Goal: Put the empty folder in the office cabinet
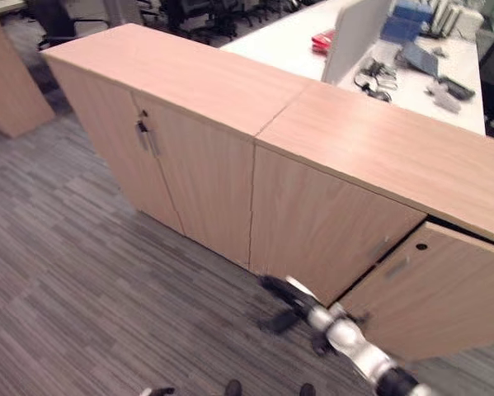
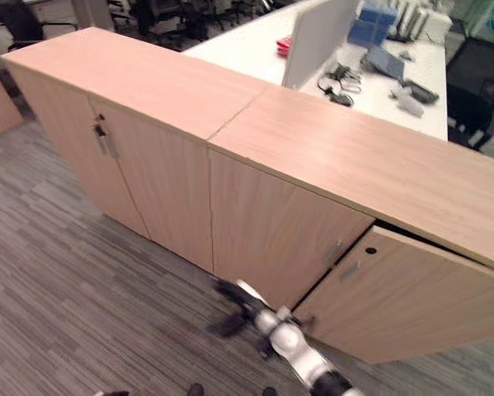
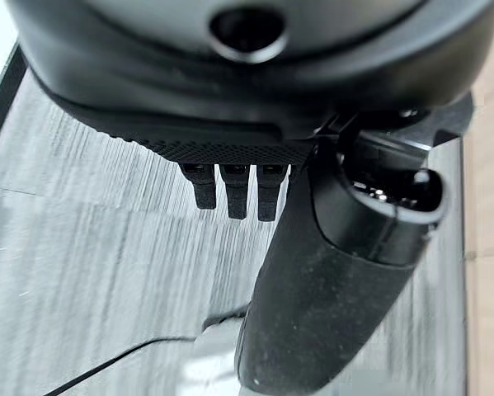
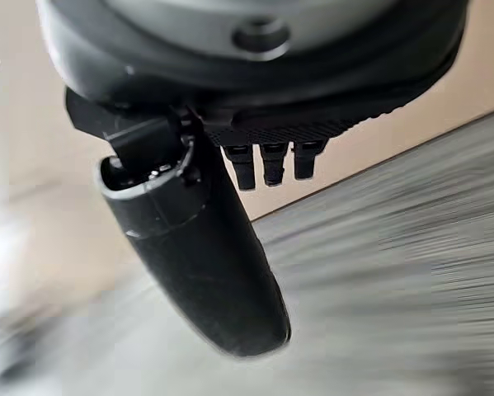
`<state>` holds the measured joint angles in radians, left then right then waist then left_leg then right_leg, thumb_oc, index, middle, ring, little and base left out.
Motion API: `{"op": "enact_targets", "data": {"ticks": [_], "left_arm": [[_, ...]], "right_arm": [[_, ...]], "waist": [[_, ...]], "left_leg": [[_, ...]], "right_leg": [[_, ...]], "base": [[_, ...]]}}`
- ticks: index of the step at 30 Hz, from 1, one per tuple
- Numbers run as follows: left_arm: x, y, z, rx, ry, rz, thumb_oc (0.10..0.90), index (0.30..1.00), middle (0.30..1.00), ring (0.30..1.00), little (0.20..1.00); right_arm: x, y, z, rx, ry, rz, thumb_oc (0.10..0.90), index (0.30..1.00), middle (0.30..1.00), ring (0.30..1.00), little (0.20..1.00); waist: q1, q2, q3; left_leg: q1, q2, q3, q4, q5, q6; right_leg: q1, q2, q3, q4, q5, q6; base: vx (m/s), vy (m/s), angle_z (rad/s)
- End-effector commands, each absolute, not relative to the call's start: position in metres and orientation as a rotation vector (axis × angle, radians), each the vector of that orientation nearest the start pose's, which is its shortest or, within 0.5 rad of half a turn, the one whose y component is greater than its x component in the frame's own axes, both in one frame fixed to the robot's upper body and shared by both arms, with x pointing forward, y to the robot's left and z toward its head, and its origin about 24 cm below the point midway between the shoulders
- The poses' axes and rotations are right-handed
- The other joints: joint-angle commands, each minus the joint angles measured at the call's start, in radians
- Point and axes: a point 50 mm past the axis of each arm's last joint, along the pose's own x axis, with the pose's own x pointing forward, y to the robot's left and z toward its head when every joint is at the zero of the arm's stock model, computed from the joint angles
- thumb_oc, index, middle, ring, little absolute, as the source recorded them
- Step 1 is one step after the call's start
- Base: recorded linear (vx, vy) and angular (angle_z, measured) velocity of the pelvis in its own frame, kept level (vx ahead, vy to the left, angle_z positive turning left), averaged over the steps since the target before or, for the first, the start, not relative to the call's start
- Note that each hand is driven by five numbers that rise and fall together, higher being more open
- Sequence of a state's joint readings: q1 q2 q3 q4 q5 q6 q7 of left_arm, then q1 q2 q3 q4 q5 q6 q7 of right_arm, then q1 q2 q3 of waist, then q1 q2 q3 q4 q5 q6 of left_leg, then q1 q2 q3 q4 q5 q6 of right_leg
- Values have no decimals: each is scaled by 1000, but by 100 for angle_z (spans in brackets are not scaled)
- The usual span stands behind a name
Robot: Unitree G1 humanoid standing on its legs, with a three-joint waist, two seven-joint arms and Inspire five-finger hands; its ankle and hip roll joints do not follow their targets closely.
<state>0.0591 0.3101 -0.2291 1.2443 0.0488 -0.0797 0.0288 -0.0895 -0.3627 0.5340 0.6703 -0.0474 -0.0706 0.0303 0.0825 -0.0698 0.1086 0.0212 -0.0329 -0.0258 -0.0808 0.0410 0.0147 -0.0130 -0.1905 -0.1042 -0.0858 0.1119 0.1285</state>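
— What do the head views give for the room?

— Grey striped carpet [image 1: 82, 297] in front of a long, low office cabinet [image 1: 312, 214] of pale wood. Right behind it stands a white tabletop [image 1: 288, 45] with a divider panel [image 1: 354, 33] and loose office items, and dark chairs [image 1: 57, 21] stand at the far left.

— And the doors?

— The left pair is closed, handles [image 1: 145, 136] meeting at the seam. The far-right door [image 1: 444, 297] stands ajar, swung out toward the near side, a dark gap above it.

— Where is the hand?

— The right hand [image 1: 281, 307] is low over the carpet, just left of that door's free edge, apart from the wood. Its fingers are spread and hold nothing. Open carpet lies to its left and near side.

— The folder?

— I cannot tell where it is.

— Left wrist view?

— The left hand [image 3: 255, 107] hangs over carpet, its fingers [image 3: 237, 194] straight in a row, thumb [image 3: 329, 313] out, nothing in it. A strip of wood runs along one edge.

— Right wrist view?

— Straight fingers [image 4: 273, 163], thumb apart, nothing held. Cabinet wood is beyond them, meeting the carpet.
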Motion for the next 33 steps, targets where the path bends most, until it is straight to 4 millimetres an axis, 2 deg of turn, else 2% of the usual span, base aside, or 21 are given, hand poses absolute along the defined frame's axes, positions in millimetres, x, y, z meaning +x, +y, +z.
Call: {"op": "enact_targets", "data": {"ticks": [1, 3, 5, 6, 7, 10, 11, 14, 24, 33], "left_arm": [[115, 250, -149, 465, 1093, -49, 800, 900, 900, 900, 900], [109, 251, -151, 447, 1115, -58, 800, 900, 900, 900, 900], [105, 259, -150, 463, 1144, -61, 800, 900, 900, 900, 900], [104, 259, -150, 463, 1144, -61, 800, 900, 900, 900, 900], [103, 266, -148, 503, 1152, -84, 800, 900, 900, 900, 900], [103, 272, -146, 527, 1155, -91, 800, 900, 900, 900, 900], [103, 272, -146, 527, 1155, -92, 800, 900, 900, 900, 900], [97, 276, -146, 512, 1175, -63, 800, 900, 900, 900, 900], [87, 272, -150, 400, 1190, -4, 800, 900, 900, 900, 900], [86, 263, -154, 360, 1197, 5, 800, 900, 900, 900, 900]], "right_arm": [[208, -180, -97, -714, 573, 372, 800, 900, 900, 900, 900], [173, -201, -126, -700, 793, 314, 800, 900, 900, 900, 900], [144, -215, -141, -701, 933, 295, 800, 900, 900, 900, 900], [144, -215, -141, -700, 933, 295, 800, 900, 900, 900, 900], [117, -229, -150, -747, 1048, 311, 800, 900, 900, 900, 900], [92, -242, -156, -750, 1151, 296, 800, 900, 900, 900, 900], [92, -242, -156, -749, 1151, 296, 800, 900, 900, 900, 900], [72, -252, -159, -659, 1247, 201, 800, 900, 900, 900, 900], [86, -239, -159, -576, 1190, 178, 800, 900, 900, 900, 900], [87, -241, -159, -508, 1192, 98, 800, 900, 900, 900, 900]], "waist": [[-16, 39, -5], [-21, 42, -11], [-26, 42, -18], [-26, 42, -17], [-33, 41, -22], [-41, 41, -29], [-41, 41, -29], [-48, 44, -35], [-54, 64, -44], [-59, 74, -48]], "left_leg": [[31, 62, 62, -6, -57, -64], [37, 65, 61, -6, -58, -67], [46, 67, 62, -6, -62, -70], [47, 67, 62, -6, -63, -70], [55, 71, 62, -6, -66, -74], [62, 77, 61, -6, -68, -79], [62, 77, 61, -6, -69, -79], [69, 82, 60, -6, -70, -84], [86, 89, 71, -6, -71, -91], [99, 91, 86, -6, -76, -91]], "right_leg": [[66, -9, -1, 90, -136, 67], [76, -9, -4, 76, -134, 67], [90, -7, -5, 63, -135, 66], [91, -7, -5, 63, -135, 66], [107, -5, -5, 50, -136, 64], [118, -1, -9, 40, -138, 61], [118, -1, -9, 40, -138, 60], [129, 3, -11, 29, -141, 57], [145, 7, 2, 9, -143, 49], [151, 8, 8, 3, -141, 48]], "base": [[52, -42, -13], [53, -58, -23], [48, -54, -20], [59, -89, -6], [54, -84, -4], [41, -80, -2], [22, -57, -11], [21, -74, -6], [7, -19, -1], [1, 1, 0]]}}
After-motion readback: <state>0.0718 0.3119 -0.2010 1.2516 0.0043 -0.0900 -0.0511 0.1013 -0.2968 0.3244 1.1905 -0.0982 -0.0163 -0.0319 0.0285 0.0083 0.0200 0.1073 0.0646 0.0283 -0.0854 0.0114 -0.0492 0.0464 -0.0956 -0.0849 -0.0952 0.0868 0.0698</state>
